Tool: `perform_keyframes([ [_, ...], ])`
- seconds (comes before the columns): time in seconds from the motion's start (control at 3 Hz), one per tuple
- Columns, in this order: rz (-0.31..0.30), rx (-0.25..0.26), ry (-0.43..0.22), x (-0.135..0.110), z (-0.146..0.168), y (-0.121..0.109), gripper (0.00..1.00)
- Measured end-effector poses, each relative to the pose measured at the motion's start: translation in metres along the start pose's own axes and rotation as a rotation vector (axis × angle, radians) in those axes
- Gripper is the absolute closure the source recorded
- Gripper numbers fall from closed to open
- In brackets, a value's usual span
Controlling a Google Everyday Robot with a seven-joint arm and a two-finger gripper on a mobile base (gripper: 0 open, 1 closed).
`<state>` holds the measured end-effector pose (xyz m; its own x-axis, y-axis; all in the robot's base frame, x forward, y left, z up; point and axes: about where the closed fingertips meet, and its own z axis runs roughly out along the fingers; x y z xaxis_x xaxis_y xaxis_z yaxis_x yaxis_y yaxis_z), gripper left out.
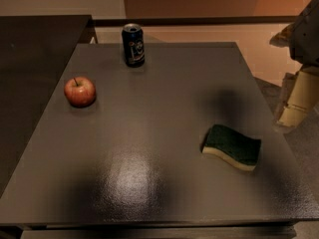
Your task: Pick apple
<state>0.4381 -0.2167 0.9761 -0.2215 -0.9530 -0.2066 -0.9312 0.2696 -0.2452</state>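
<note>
The apple (79,91) is small, round and red with yellowish patches and a short dark stem. It sits upright on the left part of the grey table (159,183). My gripper (295,108) is at the right edge of the view, beyond the table's right side and far from the apple. It hangs pale and cream-coloured below the arm and holds nothing that I can see.
A dark blue soda can (133,45) stands at the table's far edge, behind and right of the apple. A green and yellow sponge (232,147) lies on the right part of the table. A dark counter (35,49) borders the left.
</note>
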Motion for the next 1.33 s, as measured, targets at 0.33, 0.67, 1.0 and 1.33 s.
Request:
perform_keyframes([
  [0.33,0.0,0.0,0.0,0.0,0.0,0.0,0.0],
  [0.67,-0.002,-0.014,-0.025,-0.007,-0.002,-0.002,0.0],
  [1.0,-0.034,-0.028,-0.116,-0.037,-0.002,-0.006,0.0],
  [1.33,-0.056,-0.035,-0.214,-0.074,0.006,-0.007,0.0],
])
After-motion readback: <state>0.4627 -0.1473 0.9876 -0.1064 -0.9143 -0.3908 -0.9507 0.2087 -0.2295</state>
